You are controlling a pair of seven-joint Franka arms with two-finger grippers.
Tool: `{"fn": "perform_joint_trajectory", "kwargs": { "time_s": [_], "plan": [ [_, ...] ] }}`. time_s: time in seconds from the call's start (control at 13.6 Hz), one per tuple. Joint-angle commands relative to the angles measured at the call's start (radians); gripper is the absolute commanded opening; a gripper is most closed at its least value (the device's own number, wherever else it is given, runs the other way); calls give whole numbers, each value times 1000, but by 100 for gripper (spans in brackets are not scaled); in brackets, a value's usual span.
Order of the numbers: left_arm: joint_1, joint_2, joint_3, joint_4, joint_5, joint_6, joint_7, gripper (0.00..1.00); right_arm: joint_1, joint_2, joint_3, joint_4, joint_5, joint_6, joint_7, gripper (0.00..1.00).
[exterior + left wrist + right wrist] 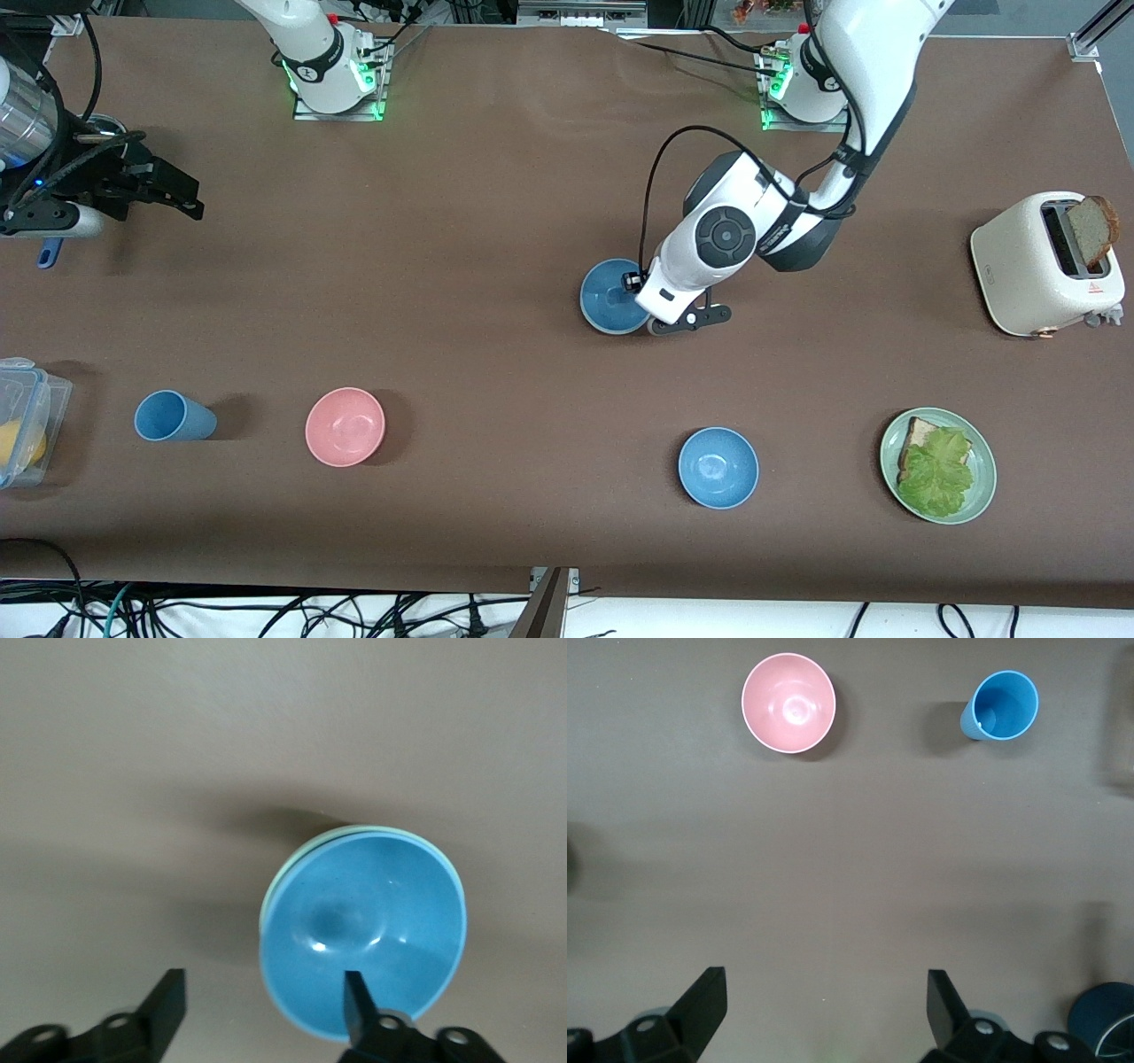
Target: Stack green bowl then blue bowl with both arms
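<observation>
The blue bowl (609,295) sits near the table's middle, nested in the green bowl. Of the green bowl only a pale rim (282,881) shows round the blue bowl (372,921) in the left wrist view. My left gripper (648,304) is raised above the bowls' edge toward the left arm's end. It (264,981) is open: one finger (354,1001) is over the blue bowl's inside, the other (168,1001) is over bare table, and the rim lies between them. My right gripper (184,197) waits open and empty (827,981) over the right arm's end of the table.
A brighter sky-blue bowl (718,467), a pink bowl (345,426) and a blue cup (173,416) stand nearer the front camera. A green plate with bread and lettuce (982,496) and a toaster (1019,266) are at the left arm's end. A plastic box (35,390) is at the right arm's end.
</observation>
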Motion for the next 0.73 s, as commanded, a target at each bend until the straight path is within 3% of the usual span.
{"fn": "perform_joint_trajectory", "kwargs": {
  "time_s": [0.0, 0.37, 0.51, 0.66],
  "plan": [
    [39, -93, 2, 86, 27, -183, -8, 100, 0, 8, 1, 25, 0, -22, -8, 100],
    [127, -104, 1, 434, 29, -643, 96, 100, 0, 8, 1, 25, 0, -22, -2, 100],
    [208, -140, -2, 491, 30, -765, 249, 100, 0, 8, 1, 22, 2, -24, 30, 100],
    [288, -159, -8, 490, 27, -785, 425, 100, 1, 5, 3, 15, 2, -28, 58, 100]
  ]
}}
